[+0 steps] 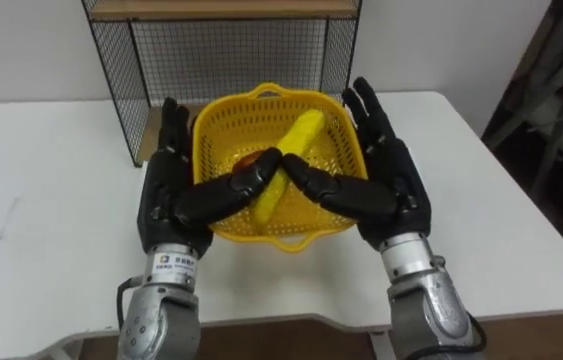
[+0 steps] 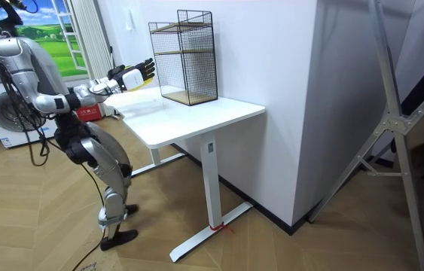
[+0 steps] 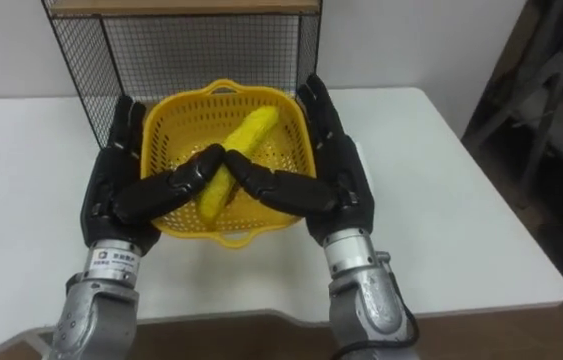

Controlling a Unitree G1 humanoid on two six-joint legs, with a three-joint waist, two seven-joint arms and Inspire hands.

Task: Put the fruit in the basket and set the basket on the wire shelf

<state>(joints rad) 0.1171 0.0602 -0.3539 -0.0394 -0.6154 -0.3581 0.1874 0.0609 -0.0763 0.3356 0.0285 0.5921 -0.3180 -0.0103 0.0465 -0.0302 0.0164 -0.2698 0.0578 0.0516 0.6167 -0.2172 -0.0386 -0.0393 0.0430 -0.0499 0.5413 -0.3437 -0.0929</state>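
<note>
A yellow plastic basket [image 1: 261,100] sits between my two hands, just in front of the black wire shelf [image 1: 221,50]. A yellow banana [image 1: 299,140] lies slantwise inside it, and a small reddish fruit [image 1: 249,158] peeks out behind my thumbs. My left hand [image 1: 166,185] lies flat against the basket's left side with straight fingers. My right hand [image 1: 391,180] does the same on the right side. Both thumbs stretch over the near rim and meet above the banana. I cannot tell whether the basket rests on the table or is lifted.
The white table [image 1: 51,200] stretches to both sides, and its right edge drops off near dark metal stands. The shelf's wooden bottom board [image 1: 156,125] is at table level right behind the basket. In the room view I stand at the table's long front side with arms outstretched.
</note>
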